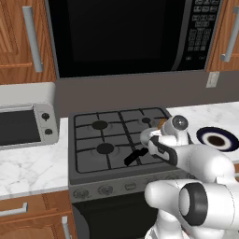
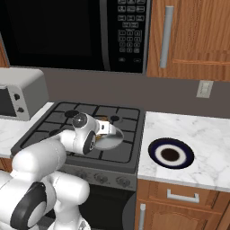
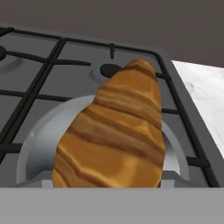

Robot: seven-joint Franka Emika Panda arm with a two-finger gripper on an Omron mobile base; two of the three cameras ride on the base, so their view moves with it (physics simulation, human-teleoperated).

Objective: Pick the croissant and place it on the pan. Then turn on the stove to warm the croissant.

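The croissant sits over the silver pan on the stove's near right burner; whether the gripper pinches it, I cannot tell.

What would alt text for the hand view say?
A golden-brown croissant looms large in the foreground, above a silver pan that sits on the dark stove grates. White marble counter shows at the right.

A black microwave hangs high at the far wall between wooden cabinets. A silver toaster oven sits on the left marble counter. On the right counter lies a dark blue plate with a brown centre. A wall outlet is mounted above it.
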